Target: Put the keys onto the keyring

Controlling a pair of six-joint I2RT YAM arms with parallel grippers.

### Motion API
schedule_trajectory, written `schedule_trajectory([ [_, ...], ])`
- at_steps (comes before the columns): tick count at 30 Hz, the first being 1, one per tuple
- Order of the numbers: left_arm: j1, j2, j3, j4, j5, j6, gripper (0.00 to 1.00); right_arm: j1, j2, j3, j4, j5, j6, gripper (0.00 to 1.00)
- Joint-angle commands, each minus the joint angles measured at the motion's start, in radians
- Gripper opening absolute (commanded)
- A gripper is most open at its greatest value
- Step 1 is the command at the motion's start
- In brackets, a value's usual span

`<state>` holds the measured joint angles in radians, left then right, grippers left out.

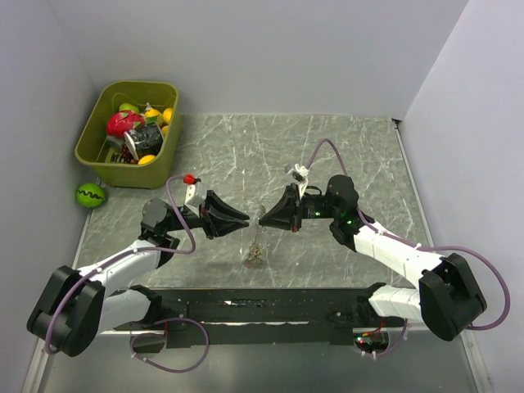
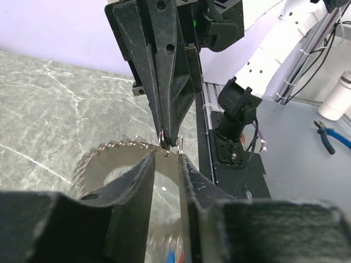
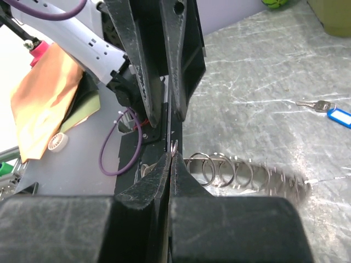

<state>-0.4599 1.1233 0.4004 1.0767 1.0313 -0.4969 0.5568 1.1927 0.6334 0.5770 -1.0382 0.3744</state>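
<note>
Top external view: the two arms meet over the middle of the table, tips nearly touching. The right gripper, at 3 o'clock of the meeting point, is closed tight on the top of the keyring. The keyring hangs from its tips towards 6 o'clock, with its lower end well clear of the table. The left gripper, at 9 o'clock, has its jaws narrowly apart around the pinched end. Nothing is clearly clamped in them, and whether they touch the metal cannot be told.

Right wrist view: one key with a blue tag lies flat on the table at 3 o'clock, well apart from both grippers. Whether any key already hangs on the keyring cannot be told.

Step in hand, as judged: taking a second hold on the keyring so that it can be opened. The left jaws should close squarely on the loop just beside the right tips, not on the loose coils. A skewed pinch could let the thin wire twist or slip out.

Surface and room: the tabletop is grey, marbled, smooth and hard, so small metal parts will likely slide on it. An olive bin of toys stands at 10 o'clock, with a green ball just beside it at the table's edge. Plain pale walls close three sides.
</note>
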Motion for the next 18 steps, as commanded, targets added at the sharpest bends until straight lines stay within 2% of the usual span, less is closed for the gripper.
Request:
schedule_trajectory([
  [1,-0.014,0.015,0.054,0.068,0.032,-0.009,0.32,0.0,-0.024,0.032,0.09,-0.019,0.012,0.0],
  [7,-0.039,0.046,0.078,0.066,0.032,-0.006,0.33,-0.001,-0.022,0.034,0.11,-0.019,0.027,0.0],
  [11,-0.052,0.062,0.098,0.002,0.024,0.04,0.32,0.0,-0.028,0.025,0.135,-0.011,0.04,0.0],
  [18,-0.054,0.076,0.094,0.043,0.01,0.015,0.3,0.0,-0.061,-0.011,0.201,0.029,0.08,0.0],
])
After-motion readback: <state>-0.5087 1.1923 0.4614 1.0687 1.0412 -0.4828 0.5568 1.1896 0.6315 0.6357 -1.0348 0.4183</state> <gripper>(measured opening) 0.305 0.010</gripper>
